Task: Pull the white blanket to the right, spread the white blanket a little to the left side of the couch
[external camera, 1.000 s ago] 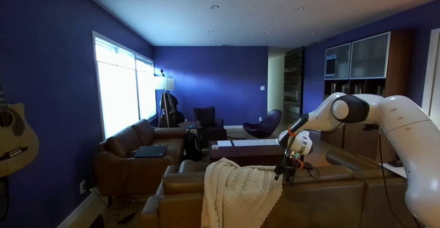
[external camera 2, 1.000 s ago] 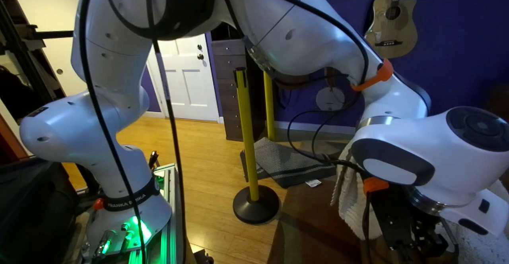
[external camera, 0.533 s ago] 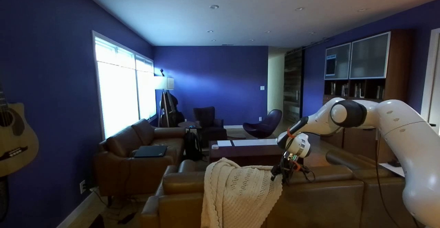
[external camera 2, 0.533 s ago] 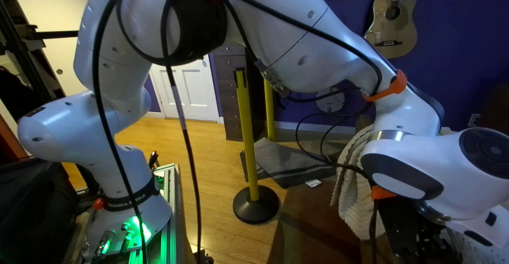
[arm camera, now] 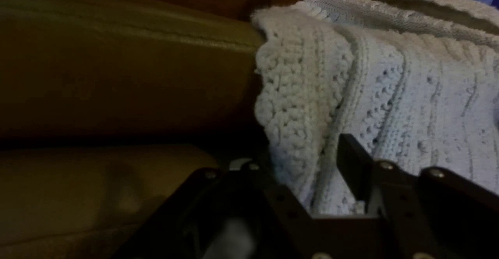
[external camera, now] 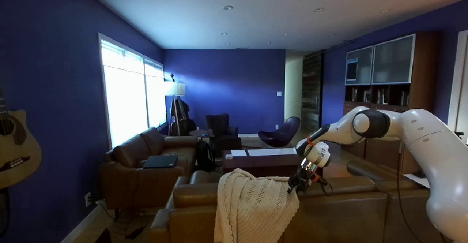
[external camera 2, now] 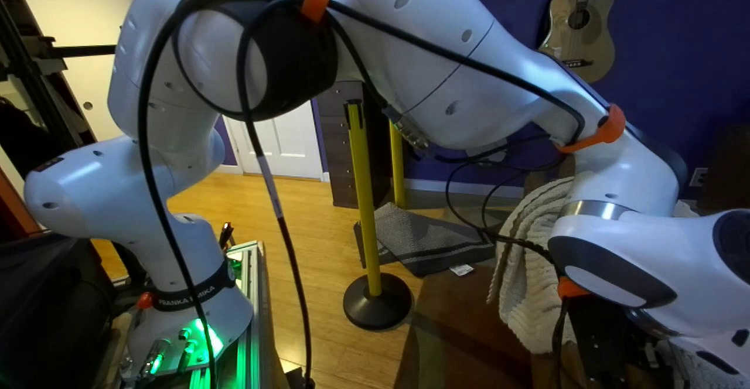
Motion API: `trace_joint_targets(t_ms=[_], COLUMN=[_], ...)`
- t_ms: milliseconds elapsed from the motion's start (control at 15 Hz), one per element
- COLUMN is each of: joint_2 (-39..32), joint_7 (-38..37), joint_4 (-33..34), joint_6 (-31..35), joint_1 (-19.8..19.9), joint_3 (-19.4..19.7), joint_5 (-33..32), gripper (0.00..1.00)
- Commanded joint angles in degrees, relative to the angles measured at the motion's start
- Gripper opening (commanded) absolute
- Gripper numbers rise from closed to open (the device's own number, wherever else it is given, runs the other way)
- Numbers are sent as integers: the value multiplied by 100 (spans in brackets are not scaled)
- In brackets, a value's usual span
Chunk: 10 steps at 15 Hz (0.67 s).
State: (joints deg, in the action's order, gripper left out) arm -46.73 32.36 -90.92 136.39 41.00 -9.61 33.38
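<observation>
The white blanket is cream-coloured and knitted. It lies draped over the backrest of the brown leather couch and hangs down behind it. In the wrist view the scalloped border of the blanket runs down into the gap of my gripper. The fingers stand apart, one dark pad lying over the knit and the opposite finger in shadow beside the border. In an exterior view my gripper is at the blanket's right upper edge. Elsewhere the arm hides much of the blanket.
A low table stands beyond the couch. Another brown sofa bears a laptop. A yellow post and a grey mat are on the floor near the arm's base. Loose cables hang along the arm.
My arm has come down and a little farther over the blanket's right edge. The gripper has partly narrowed, and that edge has shifted slightly inward.
</observation>
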Motion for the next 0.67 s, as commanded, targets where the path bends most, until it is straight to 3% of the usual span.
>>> trace_joint_targets(t_ms=[0, 200, 600], joint_2=[18, 250, 693], joint_7=[-61, -157, 133], joint_4=[182, 31, -235], joint_6=[-406, -547, -431], joint_1=[7, -109, -104], joint_3=[122, 371, 584], joint_5=[9, -210, -443], gripper=[19, 1, 2])
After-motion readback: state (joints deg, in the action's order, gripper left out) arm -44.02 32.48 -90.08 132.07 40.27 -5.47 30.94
